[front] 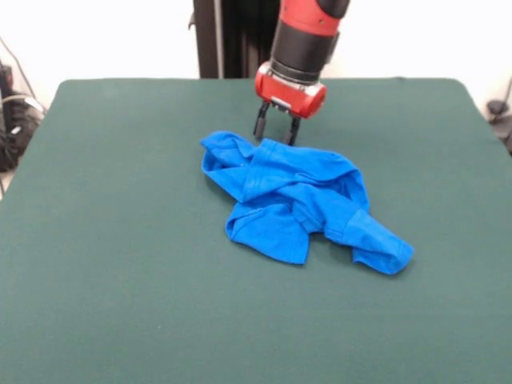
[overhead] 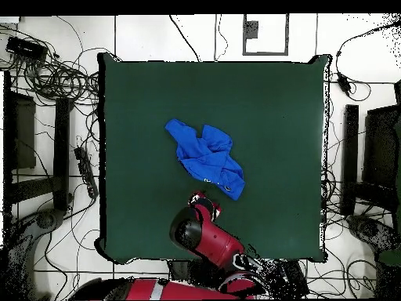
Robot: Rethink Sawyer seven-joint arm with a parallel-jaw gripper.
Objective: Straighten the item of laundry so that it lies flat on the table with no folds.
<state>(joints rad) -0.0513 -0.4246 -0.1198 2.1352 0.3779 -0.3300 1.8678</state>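
Observation:
The royal-blue T-shirt [front: 296,200] lies crumpled and bunched with many folds near the middle of the dark green table [front: 120,240]. My red and black gripper [front: 277,133] points down at the shirt's far edge, its two black fingers apart with table showing between them. The fingertips [front: 261,128] are at or just above the cloth edge and hold nothing. In the overhead view the shirt [overhead: 205,157] lies just above the gripper [overhead: 206,201], on the table [overhead: 274,117].
The black pedestal [front: 232,36] stands behind the table's far edge. Cables and dark equipment [overhead: 55,78] lie on the floor around the table. Green felt stretches wide on all sides of the shirt.

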